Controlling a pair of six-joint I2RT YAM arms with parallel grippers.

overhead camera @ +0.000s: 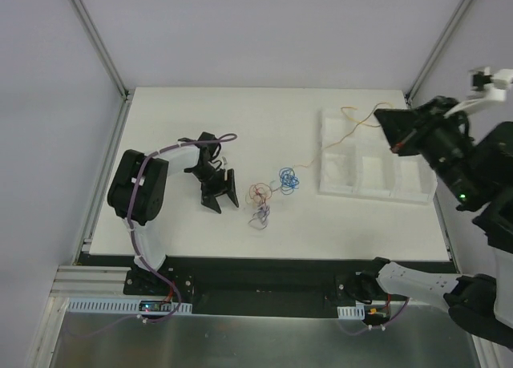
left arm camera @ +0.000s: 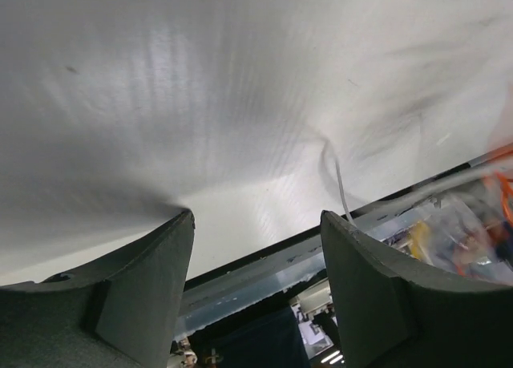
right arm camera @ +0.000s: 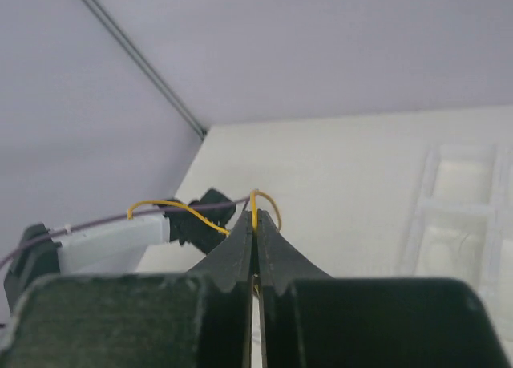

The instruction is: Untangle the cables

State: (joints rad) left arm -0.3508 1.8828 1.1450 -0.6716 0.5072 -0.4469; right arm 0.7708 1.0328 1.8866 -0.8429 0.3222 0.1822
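Note:
The cables lie mid-table as small curls: a red one (overhead camera: 259,193), a dark purplish one (overhead camera: 259,218) and a blue one (overhead camera: 288,178). A yellow-orange cable (overhead camera: 346,137) rises from the blue curl over the tray to my right gripper (overhead camera: 383,121), which hangs high above the tray's far right. In the right wrist view that gripper (right arm camera: 255,217) is shut on the yellow cable (right arm camera: 183,208), which loops out past the fingertips. My left gripper (overhead camera: 225,203) stands open just left of the red curl, touching no cable. Between its fingers (left arm camera: 160,272) the left wrist view shows only table and edge.
A white tray (overhead camera: 417,193) with several compartments stands at the right of the white table (overhead camera: 176,119). A thin pale strand (left arm camera: 340,184) lies on the table near the left gripper's right finger. Grey walls and frame posts close in the back and sides.

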